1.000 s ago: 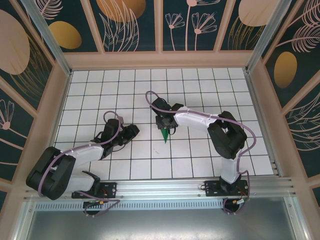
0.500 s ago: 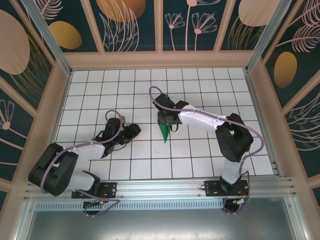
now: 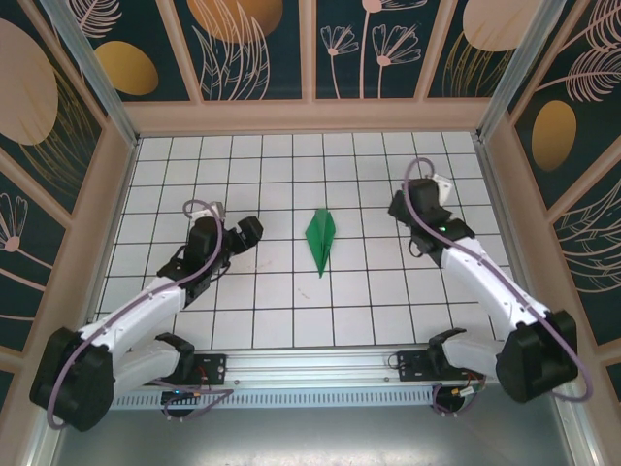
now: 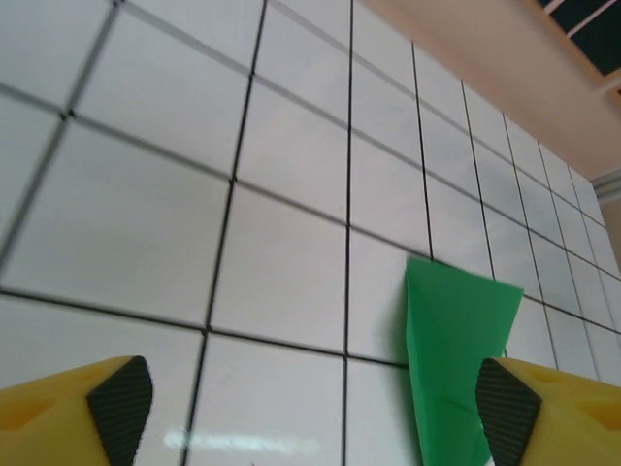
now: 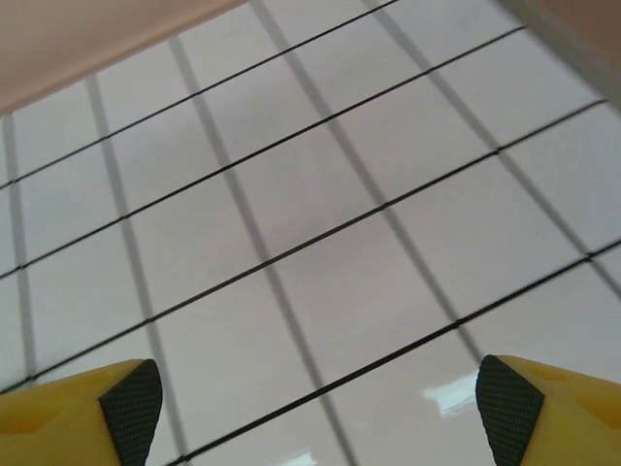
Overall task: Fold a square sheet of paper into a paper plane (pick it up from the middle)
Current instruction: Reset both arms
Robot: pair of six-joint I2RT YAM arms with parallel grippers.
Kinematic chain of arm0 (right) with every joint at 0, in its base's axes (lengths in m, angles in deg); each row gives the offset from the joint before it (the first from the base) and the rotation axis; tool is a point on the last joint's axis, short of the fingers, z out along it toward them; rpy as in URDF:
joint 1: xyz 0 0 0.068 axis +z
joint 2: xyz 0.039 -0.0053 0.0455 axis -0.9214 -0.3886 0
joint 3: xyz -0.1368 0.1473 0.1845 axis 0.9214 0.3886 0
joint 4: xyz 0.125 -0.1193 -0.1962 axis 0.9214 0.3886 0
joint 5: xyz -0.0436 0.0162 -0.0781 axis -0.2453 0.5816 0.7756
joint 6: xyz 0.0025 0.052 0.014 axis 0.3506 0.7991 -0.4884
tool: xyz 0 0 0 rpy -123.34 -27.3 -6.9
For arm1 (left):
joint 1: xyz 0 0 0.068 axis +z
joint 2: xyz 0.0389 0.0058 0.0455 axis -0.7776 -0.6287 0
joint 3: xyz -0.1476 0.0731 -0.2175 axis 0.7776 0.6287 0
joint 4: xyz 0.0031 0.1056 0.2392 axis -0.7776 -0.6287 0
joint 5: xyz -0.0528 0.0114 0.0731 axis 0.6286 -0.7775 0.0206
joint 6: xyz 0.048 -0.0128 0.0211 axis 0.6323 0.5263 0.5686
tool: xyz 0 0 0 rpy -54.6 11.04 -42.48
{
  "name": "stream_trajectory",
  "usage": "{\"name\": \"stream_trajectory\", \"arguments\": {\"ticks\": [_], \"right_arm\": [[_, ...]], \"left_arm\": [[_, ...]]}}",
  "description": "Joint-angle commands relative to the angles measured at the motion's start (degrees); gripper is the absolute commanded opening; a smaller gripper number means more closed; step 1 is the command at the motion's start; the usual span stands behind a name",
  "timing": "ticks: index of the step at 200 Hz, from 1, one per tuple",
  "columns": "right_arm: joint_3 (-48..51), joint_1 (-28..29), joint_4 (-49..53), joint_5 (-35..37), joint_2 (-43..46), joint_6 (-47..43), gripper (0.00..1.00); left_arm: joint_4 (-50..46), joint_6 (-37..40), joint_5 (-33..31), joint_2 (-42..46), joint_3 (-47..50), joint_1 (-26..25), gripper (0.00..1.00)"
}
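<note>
Left gripper: 9 o'clock of table centre, yellow fingers wide apart, holding nothing, over white tiled table.

Narrow green folded-paper dart, paper plane: lying on tiles mid-table, touching neither gripper, pointed tip toward 6 o'clock; broad end seen at 4 o'clock in left wrist view.

Right gripper: 2 o'clock from plane, well apart, fingers spread, empty.

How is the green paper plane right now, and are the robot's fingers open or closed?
paper plane: folded to a point, lying on the table, nothing holding it.
left fingers: open wide, empty.
right fingers: open wide, empty.
</note>
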Motion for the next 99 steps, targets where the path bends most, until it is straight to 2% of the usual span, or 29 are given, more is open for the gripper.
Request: {"name": "stream_trajectory", "arguments": {"ticks": [1,12,31,41,59,71,83,99], "right_arm": [[6.3,-6.4,-6.8,0.4,1.5,-3.2,0.88],[8.0,-9.2,-8.5,-3.2,1.5,-5.6,0.88],[8.8,-11.1,-11.2,-19.9,2.9,-7.8,0.86],[10.5,-11.0,-14.0,-24.4,3.6,-7.4,0.86],[11.7,-11.0,-13.6,-18.5,2.9,-8.5,0.84],[13.3,-10.9,-15.3,-11.6,4.1,-9.5,0.84],[16.4,-11.2,-19.9,-5.0,5.8,-11.3,0.86],[22.4,-11.4,-31.2,-2.6,6.5,-18.3,0.87]], "left_arm": [[-6.0,10.5,-13.2,4.6,-0.7,3.0,0.98],[-6.5,11.8,-15.4,5.7,-0.7,4.5,0.98],[-7.7,14.1,-16.7,6.1,-1.2,6.5,0.99],[-9.1,14.2,-18.6,5.8,-1.7,7.2,0.98],[-9.2,15.8,-21.0,6.6,-1.0,8.4,0.98],[-8.4,17.5,-23.9,7.8,0.5,9.2,0.98],[-5.3,20.9,-23.8,9.0,2.9,10.9,0.99],[-1.3,23.5,-23.8,9.1,6.0,12.6,0.98]]}}
